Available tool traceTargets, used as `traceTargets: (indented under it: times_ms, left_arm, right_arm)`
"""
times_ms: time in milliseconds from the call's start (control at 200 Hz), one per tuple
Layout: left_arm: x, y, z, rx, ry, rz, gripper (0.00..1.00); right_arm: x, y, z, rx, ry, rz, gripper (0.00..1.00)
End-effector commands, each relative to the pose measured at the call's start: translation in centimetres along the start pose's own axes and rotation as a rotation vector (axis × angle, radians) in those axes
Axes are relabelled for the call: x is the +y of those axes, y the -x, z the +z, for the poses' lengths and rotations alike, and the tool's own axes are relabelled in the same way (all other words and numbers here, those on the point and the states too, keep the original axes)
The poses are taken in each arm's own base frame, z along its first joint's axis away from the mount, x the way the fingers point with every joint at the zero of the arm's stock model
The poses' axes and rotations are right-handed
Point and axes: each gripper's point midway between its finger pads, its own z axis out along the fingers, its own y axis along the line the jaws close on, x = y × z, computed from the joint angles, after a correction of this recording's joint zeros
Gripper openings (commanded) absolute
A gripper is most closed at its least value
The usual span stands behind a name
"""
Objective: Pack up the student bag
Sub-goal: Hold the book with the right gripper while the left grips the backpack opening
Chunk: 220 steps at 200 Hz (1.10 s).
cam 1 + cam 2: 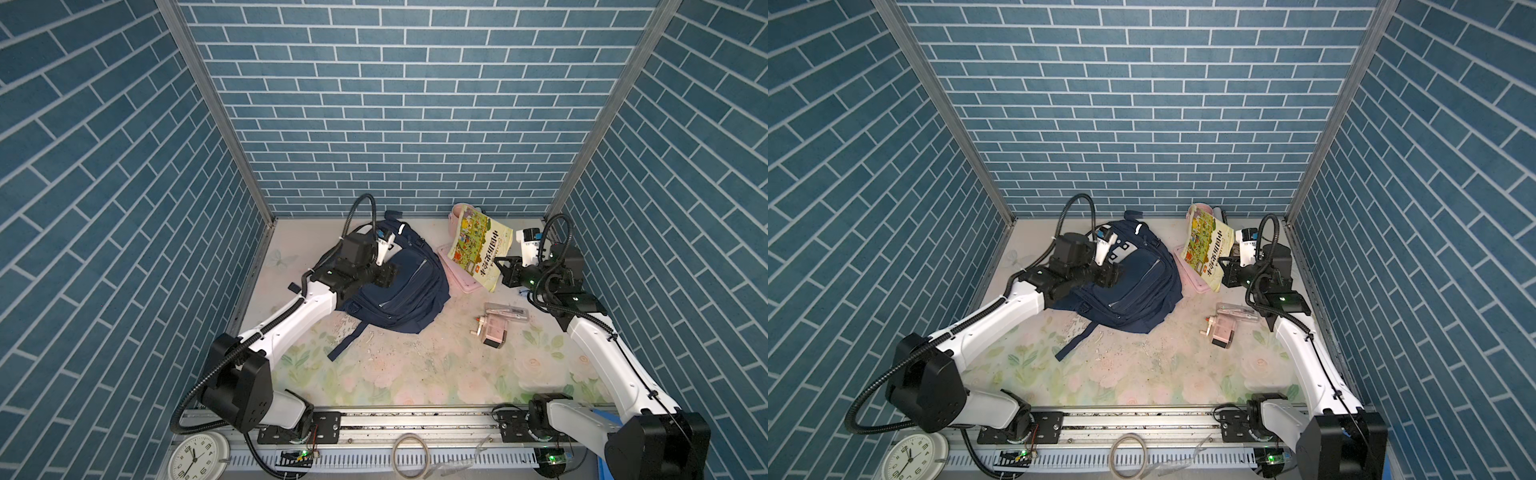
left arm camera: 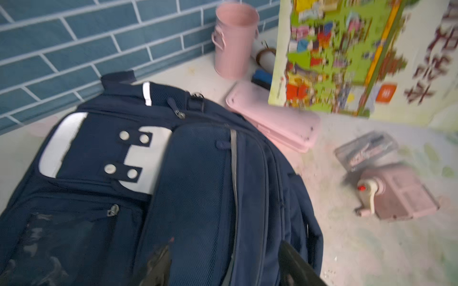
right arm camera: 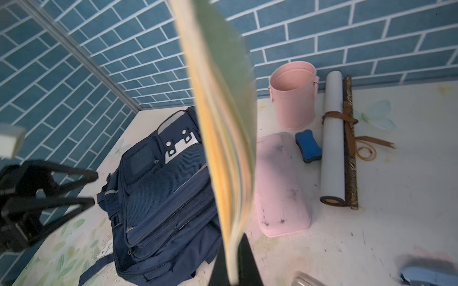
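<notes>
- At the near edge, off the work surface, a white wall clock (image 1: pixel 199 456) lies flat and plays no part.
- The floral table (image 1: pixel 415 374) is mostly bare in its near half. Only a loose strap (image 1: pixel 347 340) of the bag trails toward the near side.
- Near right, a pink crank pencil sharpener (image 1: pixel 493 330) sits against a clear pen box (image 1: pixel 506 311) just beyond it.
- In the middle, left of centre, the student bag (image 1: pixel 401 291) lies slumped with its pockets facing up.
  - It is navy fabric and looks soft, floppy and fairly light.
  - The cloth will likely bunch under a pinch, so a zip pull (image 2: pixel 179 113) or the loop at its far end seems the surest hold.
  - No compartment visibly gapes.
- The left gripper (image 3: pixel 94 187) hangs over the bag's left side with its jaws apart, gripping nothing.
- Right of the bag, the right gripper (image 3: pixel 234 260) is clamped on one edge of a picture book (image 1: pixel 478 249). It holds the book on edge above a flat pink pencil case (image 1: pixel 461 279), which lies just beside the bag.
- Far right, by the wall, are a pink bucket (image 3: pixel 292 96), a blue eraser (image 3: pixel 308 146) and a tied scroll (image 3: pixel 333 138).
- The zipped bag and the pencil case crowding it will probably hinder sliding the book in.
</notes>
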Motion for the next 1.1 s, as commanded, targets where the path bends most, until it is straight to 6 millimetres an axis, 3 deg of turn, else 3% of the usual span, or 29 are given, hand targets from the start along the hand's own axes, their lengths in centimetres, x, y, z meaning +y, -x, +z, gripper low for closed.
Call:
traceTargets:
  times_ms: [0, 235, 445, 575, 905, 1005, 1095]
  left_arm:
    - [-0.2, -1.1, 0.8, 0.017, 0.089, 0.041, 0.68]
    - [-3.4, -3.9, 4.1, 0.119, 0.043, 0.105, 0.66]
    - [-2.5, -6.3, 6.4, 0.208, 0.135, 0.098, 0.66]
    - [-1.2, -6.5, 7.2, 0.226, 0.232, 0.065, 0.66]
    - [-0.7, -5.9, 7.2, 0.206, 0.280, 0.053, 0.21]
    - [-0.7, -4.1, 6.5, 0.176, 0.284, 0.054, 0.05]
    - [-0.6, -1.6, 5.2, 0.121, 0.275, 0.039, 0.00]
  right_arm:
    - [-0.2, 1.5, -1.6, -0.093, -0.047, 0.041, 0.00]
    - [-0.5, 0.1, -1.5, -0.067, -0.048, 0.066, 0.00]
    - [-0.8, -1.1, -1.1, -0.045, -0.049, 0.091, 0.00]
    - [-1.0, -1.7, -0.9, -0.033, -0.048, 0.105, 0.00]
    - [-1.0, -2.6, -0.5, -0.012, -0.038, 0.147, 0.00]
    - [-0.8, -2.5, -0.6, -0.009, -0.030, 0.168, 0.00]
    - [-0.4, -2.3, -0.9, -0.006, -0.014, 0.200, 0.00]
